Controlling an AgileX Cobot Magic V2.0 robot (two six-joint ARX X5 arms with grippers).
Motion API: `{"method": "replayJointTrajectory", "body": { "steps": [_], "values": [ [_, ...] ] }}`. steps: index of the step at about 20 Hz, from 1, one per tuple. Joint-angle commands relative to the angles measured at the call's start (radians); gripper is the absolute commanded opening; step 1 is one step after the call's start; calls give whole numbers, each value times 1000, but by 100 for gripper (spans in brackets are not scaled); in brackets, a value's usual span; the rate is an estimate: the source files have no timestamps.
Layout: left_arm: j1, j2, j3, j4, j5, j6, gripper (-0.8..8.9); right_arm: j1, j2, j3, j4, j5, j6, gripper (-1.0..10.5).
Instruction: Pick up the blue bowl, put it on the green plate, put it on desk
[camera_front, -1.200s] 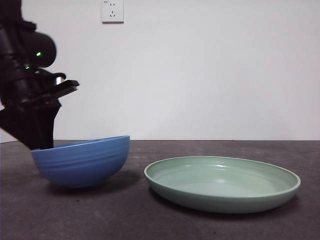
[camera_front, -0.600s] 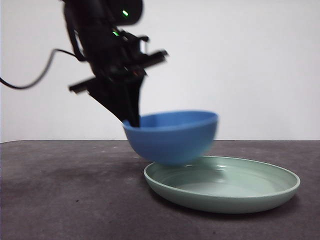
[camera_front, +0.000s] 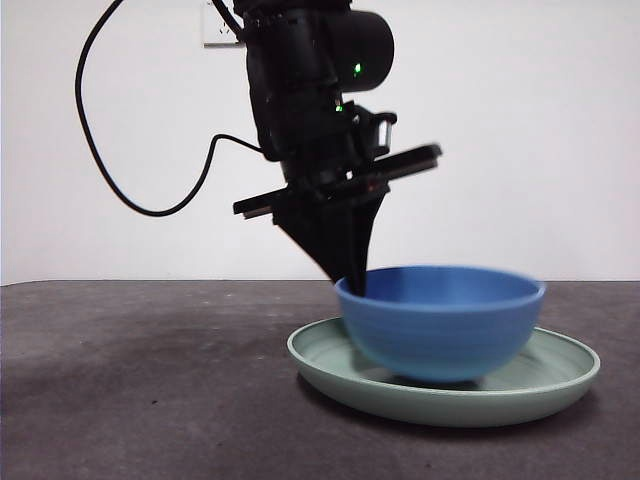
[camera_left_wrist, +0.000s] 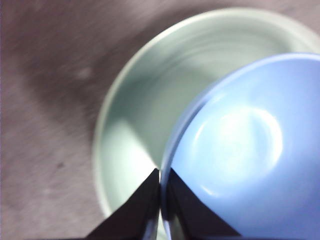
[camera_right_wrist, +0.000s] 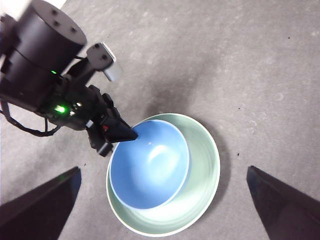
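1. My left gripper (camera_front: 352, 285) has its jaws pinched tight on the rim of the blue bowl (camera_front: 440, 322), one jaw inside the wall and one outside.
2. I see the bowl inside the green plate (camera_front: 330, 360), sitting toward one side of it; whether it rests fully on the plate I cannot tell.
3. My right gripper (camera_right_wrist: 165, 210) waits high above, jaws spread wide, holding nothing.
4. By my reckoning the pickup and carry are done; releasing the bowl and setting things on the desk (camera_front: 140, 400) remain.

Black arm (camera_front: 310, 90), looping cable (camera_front: 110, 180), green LED (camera_front: 356, 69)
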Motion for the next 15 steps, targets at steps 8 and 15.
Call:
{"method": "replayJointTrajectory", "body": {
  "steps": [8,15],
  "values": [
    [-14,24,26,3,-25,31,160,0,6,15,13,-3,-10,655],
    [-13,24,171,-96,-23,35,503,0,6,15,10,-3,-10,655]
  ]
}}
